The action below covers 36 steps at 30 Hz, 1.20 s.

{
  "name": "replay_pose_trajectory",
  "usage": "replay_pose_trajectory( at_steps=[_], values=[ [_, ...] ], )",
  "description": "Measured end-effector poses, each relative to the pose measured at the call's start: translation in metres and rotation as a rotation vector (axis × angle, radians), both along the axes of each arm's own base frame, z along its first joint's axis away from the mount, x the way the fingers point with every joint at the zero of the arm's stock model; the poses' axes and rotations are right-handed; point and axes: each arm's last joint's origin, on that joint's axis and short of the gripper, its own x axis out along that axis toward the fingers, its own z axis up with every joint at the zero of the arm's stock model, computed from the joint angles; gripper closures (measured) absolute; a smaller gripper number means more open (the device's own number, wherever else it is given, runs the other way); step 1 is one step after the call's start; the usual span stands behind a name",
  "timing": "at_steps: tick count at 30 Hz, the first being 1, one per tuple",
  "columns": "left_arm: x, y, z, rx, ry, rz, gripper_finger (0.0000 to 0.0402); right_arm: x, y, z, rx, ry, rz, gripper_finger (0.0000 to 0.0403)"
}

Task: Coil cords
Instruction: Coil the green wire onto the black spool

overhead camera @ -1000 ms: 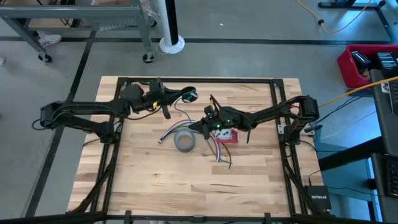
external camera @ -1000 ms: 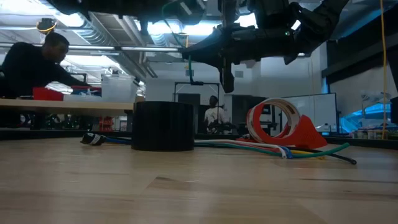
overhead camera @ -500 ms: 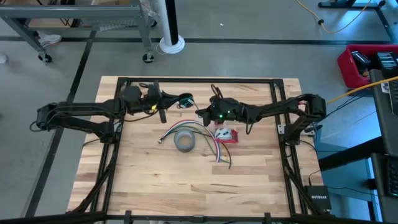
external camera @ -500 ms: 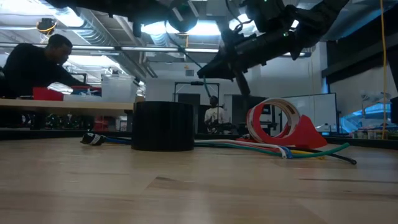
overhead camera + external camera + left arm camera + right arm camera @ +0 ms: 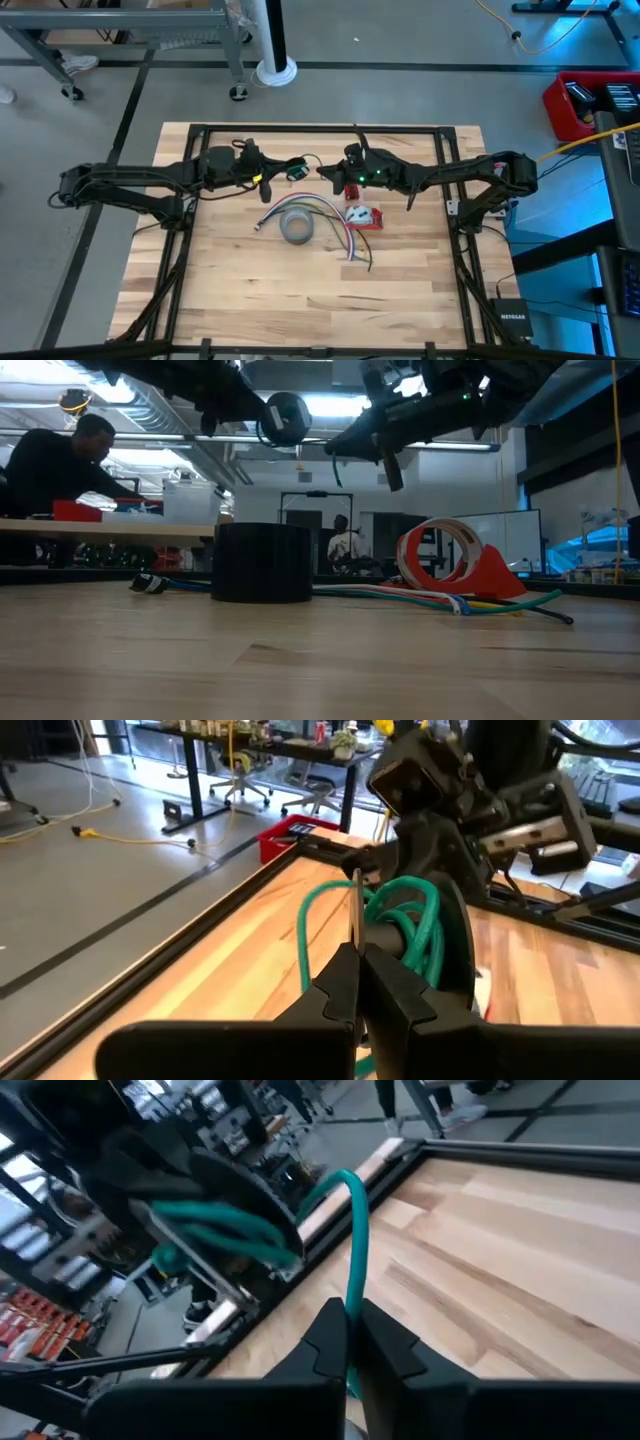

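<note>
Above butcher-block table (image 5: 220, 290), left pincer pinches spool of looped green cord (image 5: 405, 925), right pincer the cord.

Lab: framed workbench (image 5: 300, 300), office chairs (image 5: 235, 788), concrete floor.

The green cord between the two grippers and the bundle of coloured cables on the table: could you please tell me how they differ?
The green cord hangs in the air, while the coloured cables lie on the table. The green cord is partly wound into loops; the coloured cables are spread loosely beside the grey tape roll. The green cord is pinched by the right gripper, its spool by the left gripper; nothing holds the coloured cables. Both are thin and flexible.
</note>
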Motion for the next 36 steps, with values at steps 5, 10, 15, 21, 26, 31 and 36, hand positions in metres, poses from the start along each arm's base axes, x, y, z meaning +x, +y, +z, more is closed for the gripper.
replay_pose_trajectory(
  at_steps=[5, 10, 15, 21, 26, 31, 36],
  values=[
    [0.000, -0.002, -0.003, -0.007, 0.023, 0.035, 0.0401, 0.001, 0.001, 0.007, 0.017, -0.077, 0.039, 0.0393],
    [-0.001, -0.003, -0.004, 0.017, 0.045, 0.107, 0.0401, 0.001, 0.002, 0.009, 0.068, -0.099, 0.066, 0.0392],
    [0.000, -0.004, 0.000, 0.045, 0.018, 0.095, 0.0401, 0.000, 0.002, 0.001, 0.087, -0.019, 0.061, 0.0394],
    [0.000, -0.004, 0.000, 0.055, 0.020, 0.118, 0.0401, 0.000, 0.003, 0.000, 0.112, -0.018, 0.067, 0.0393],
    [-0.001, -0.002, 0.001, 0.092, 0.026, 0.144, 0.0401, 0.000, 0.003, -0.002, 0.121, 0.006, 0.078, 0.0394],
    [-0.002, -0.002, -0.002, 0.102, 0.060, 0.170, 0.0401, 0.000, 0.003, -0.002, 0.122, 0.005, 0.083, 0.0393],
    [-0.003, -0.001, -0.005, 0.111, 0.102, 0.216, 0.0401, 0.000, 0.004, -0.002, 0.124, 0.005, 0.091, 0.0393]
  ],
)
